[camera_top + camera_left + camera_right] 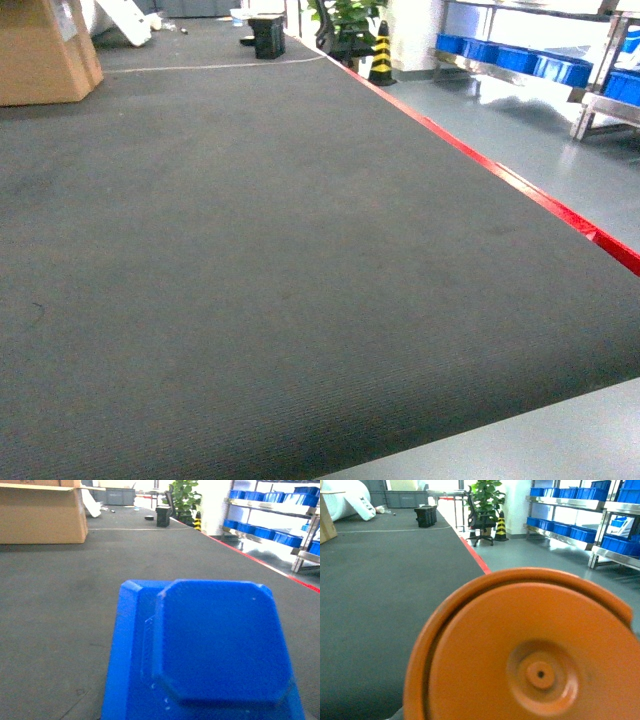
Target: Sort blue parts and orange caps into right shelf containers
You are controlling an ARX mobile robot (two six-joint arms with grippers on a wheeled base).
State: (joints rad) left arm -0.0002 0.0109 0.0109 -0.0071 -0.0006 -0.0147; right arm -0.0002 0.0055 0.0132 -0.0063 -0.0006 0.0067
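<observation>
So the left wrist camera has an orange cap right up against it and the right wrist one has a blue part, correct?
No, that is swapped. The left wrist view is filled by the blue part, and the right wrist view by the orange cap. Neither pincer itself is visible.

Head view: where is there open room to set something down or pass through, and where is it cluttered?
The dark belt lies bare from the near edge up to the cardboard box at far left, and across to the red line. Beyond the line, grey floor is open up to the shelf bins. The far end, around the striped cone, is crowded.
</observation>
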